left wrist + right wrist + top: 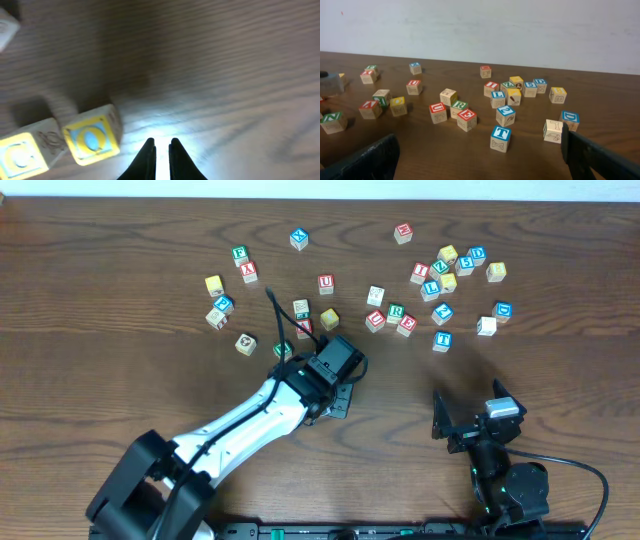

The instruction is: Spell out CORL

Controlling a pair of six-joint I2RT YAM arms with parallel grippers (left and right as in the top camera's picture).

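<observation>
In the left wrist view two yellow-framed cubes lie side by side at the lower left, a C cube (20,157) and an O cube (92,140). My left gripper (161,146) is just right of the O cube, its fingers nearly together with nothing between them. In the overhead view the left gripper (338,400) is at mid-table and both cubes are hidden under the arm. The green R cube (396,311) (459,106) and the blue L cube (431,288) (497,96) lie among the loose cubes. My right gripper (470,420) (477,145) is wide open and empty.
Several loose letter cubes are scattered over the far half of the table. A blue T cube (500,137) is nearest the right gripper. A green N cube (283,350) lies just beside the left arm, with red-lettered cubes (406,325) near the R cube.
</observation>
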